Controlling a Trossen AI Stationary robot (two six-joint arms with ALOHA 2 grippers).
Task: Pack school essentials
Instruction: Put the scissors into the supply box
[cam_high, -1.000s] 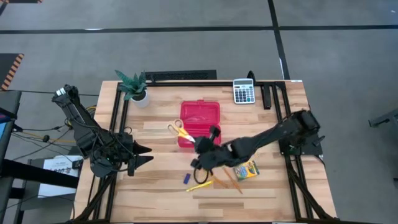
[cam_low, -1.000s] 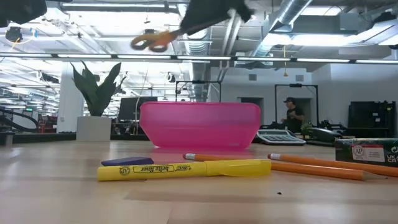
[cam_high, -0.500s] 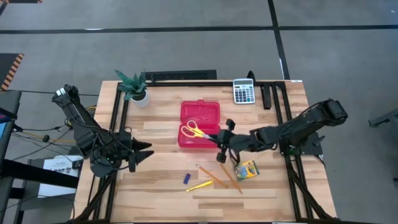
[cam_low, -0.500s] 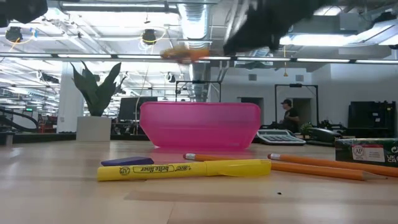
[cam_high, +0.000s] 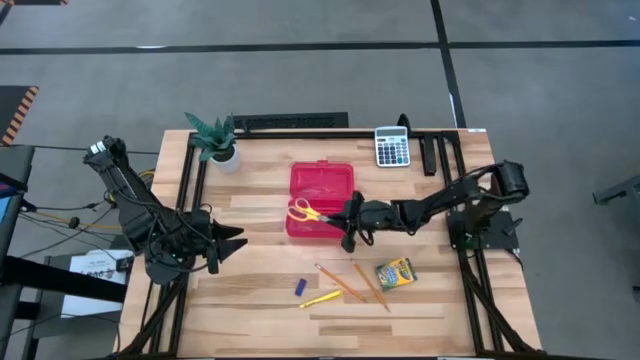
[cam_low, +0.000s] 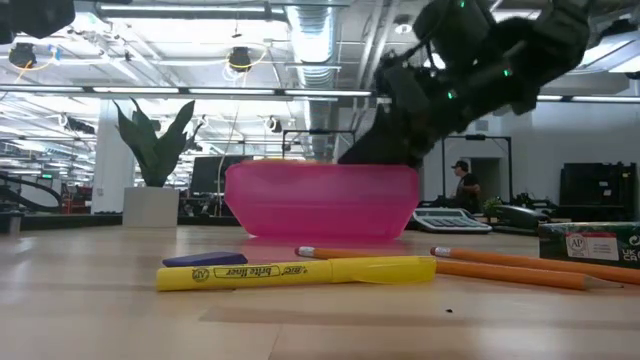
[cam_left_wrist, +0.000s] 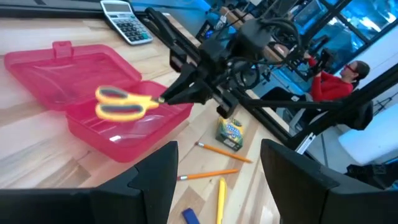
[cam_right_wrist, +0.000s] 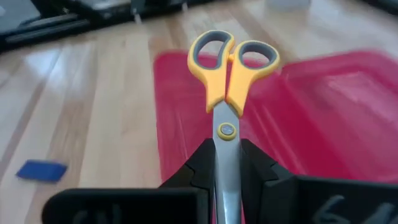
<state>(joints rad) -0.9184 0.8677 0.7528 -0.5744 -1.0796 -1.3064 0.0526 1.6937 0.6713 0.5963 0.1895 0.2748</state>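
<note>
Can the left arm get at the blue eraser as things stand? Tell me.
Probably yes: the blue eraser lies on bare table, the open left end effector waits nearby, and the right end effector holds the scissors elsewhere.

The table (cam_high: 420, 310) is pale wood in jointed planks with a smooth, faintly shiny finish. The pink case (cam_low: 320, 200) is translucent glossy plastic, and the scissors (cam_right_wrist: 231, 74) pair bright bare-metal blades with smooth yellow plastic handles lined in matt grey. The right gripper's fingers (cam_right_wrist: 200, 165) are matt black.
</note>
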